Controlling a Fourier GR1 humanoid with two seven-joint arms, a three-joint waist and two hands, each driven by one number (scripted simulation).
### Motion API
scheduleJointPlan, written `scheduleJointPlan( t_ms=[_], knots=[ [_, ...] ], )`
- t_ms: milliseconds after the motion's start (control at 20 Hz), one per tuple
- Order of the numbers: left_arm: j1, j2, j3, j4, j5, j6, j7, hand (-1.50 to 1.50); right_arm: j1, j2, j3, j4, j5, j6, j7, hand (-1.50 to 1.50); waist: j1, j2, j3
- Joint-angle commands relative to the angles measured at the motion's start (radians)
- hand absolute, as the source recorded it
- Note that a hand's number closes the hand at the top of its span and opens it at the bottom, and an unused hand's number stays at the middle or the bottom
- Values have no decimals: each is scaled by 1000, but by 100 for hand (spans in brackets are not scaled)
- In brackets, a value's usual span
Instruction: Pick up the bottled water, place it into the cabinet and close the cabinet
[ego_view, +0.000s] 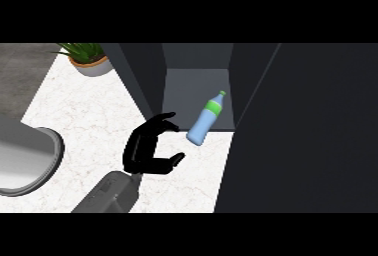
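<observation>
At the cabinet (193, 82) mouth, the bottled water (206, 118) leans inward, released; just left, the left hand (150, 145) is spread open, holding nothing.

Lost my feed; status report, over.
Left hand open, beside bottle. Bottle tilted at cabinet mouth, not gripped. Door open. Right hand unseen.

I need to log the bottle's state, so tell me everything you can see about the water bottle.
The bottle is pale blue and looks like plastic, with a green band at the neck and a small cap. It is tilted, cap up and to the right, base down and left. It lies across the front edge of the open cabinet, its upper part over the grey cabinet floor. The hand is just to its left, fingers curled, with a gap between them.
</observation>
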Motion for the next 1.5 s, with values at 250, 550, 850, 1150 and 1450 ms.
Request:
scheduleJointPlan(
  t_ms=[250,550,850,1150,1450],
  knots=[
    [250,180,-22,-301,1,-49,27,-150,65,-3,135,-257,68,-1,67,150,0,-3,0],
    [368,362,77,-443,55,-78,42,-150,2,-4,304,-300,87,-99,116,150,12,-8,-2],
    [504,473,132,-475,8,-81,-40,-150,-73,20,516,-264,182,-176,141,150,15,-5,-3],
    [534,543,186,-555,44,-110,-21,-150,-240,34,706,-228,263,-272,172,150,7,-10,-5],
    [598,614,213,-646,77,-147,3,-150,-485,83,887,-91,326,-400,220,150,30,-14,-7]
  ],
)
